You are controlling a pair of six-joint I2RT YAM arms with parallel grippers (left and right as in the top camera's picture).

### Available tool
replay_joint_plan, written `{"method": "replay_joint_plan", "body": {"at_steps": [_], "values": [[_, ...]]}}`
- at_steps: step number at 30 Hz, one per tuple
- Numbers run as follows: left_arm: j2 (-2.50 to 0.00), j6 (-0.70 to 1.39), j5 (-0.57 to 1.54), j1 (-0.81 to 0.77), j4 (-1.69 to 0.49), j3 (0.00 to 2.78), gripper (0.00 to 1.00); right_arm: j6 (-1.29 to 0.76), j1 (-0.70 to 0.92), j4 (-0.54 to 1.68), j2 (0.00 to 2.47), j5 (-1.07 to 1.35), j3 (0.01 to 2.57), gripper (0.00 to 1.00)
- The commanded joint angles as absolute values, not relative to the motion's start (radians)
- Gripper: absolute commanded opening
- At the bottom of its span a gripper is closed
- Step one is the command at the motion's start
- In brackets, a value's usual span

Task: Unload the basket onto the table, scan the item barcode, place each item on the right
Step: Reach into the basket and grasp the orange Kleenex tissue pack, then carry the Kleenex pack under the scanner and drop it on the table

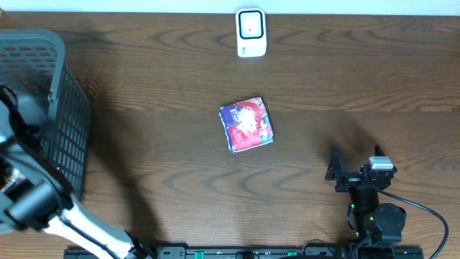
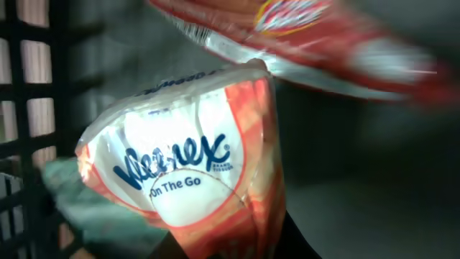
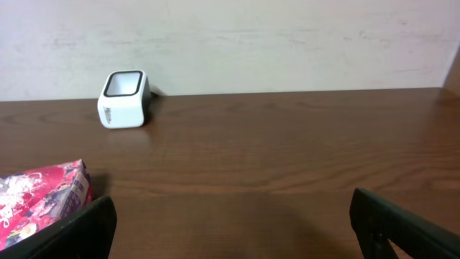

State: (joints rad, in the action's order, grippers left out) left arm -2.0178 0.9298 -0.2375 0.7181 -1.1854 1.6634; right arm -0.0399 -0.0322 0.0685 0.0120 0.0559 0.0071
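Note:
A Kleenex "On The Go" tissue pack [image 2: 187,165], white with orange-red edges, fills the left wrist view inside the basket. My left gripper [image 2: 237,241] is shut on its lower end, with dark fingers showing on either side of the wrapper. No barcode shows on it. In the overhead view the left arm [image 1: 32,198] reaches into the grey basket [image 1: 68,122], and its jaws are hidden there. The white scanner [image 1: 251,32] stands at the table's far edge, also the scanner [image 3: 123,99] in the right wrist view. My right gripper [image 1: 356,160] rests open at the front right, holding nothing.
A red and blue packet [image 1: 246,124] lies flat mid-table, left of the right gripper [image 3: 230,230]. Inside the basket another red and white packet [image 2: 323,36] lies above the tissue pack and a teal item [image 2: 79,201] beside it. The basket's mesh wall [image 2: 29,108] is close on the left.

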Motion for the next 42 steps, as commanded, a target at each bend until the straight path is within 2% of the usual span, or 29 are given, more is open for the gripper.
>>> {"method": "replay_joint_plan", "body": {"at_steps": [1,6,11,21,26,31,42], "values": [[-1.789,0.855,-0.116,0.712,-1.164,1.682,0.07,-0.028,-0.038,0.072,0.006,0.062,0.006,0.99],[-1.555,0.788,0.059,0.703,-1.115,1.682,0.07,-0.028,-0.038,0.072,0.006,0.062,0.006,0.99],[-1.329,0.676,0.304,0.598,-1.05,1.682,0.07,-0.028,-0.038,0.072,0.006,0.062,0.006,0.99],[-1.136,0.661,0.224,0.133,-0.981,1.681,0.07,-0.028,-0.038,0.072,0.006,0.062,0.006,0.99],[-1.182,0.647,0.155,-0.102,-1.001,1.635,0.07,-0.028,-0.038,0.072,0.006,0.062,0.006,0.99],[-1.335,0.647,0.155,-0.287,-0.977,1.593,0.07,-0.028,-0.038,0.072,0.006,0.062,0.006,0.99],[-1.776,0.704,0.157,-0.579,-0.659,1.592,0.07,-0.028,-0.038,0.072,0.006,0.062,0.006,0.99]]}}
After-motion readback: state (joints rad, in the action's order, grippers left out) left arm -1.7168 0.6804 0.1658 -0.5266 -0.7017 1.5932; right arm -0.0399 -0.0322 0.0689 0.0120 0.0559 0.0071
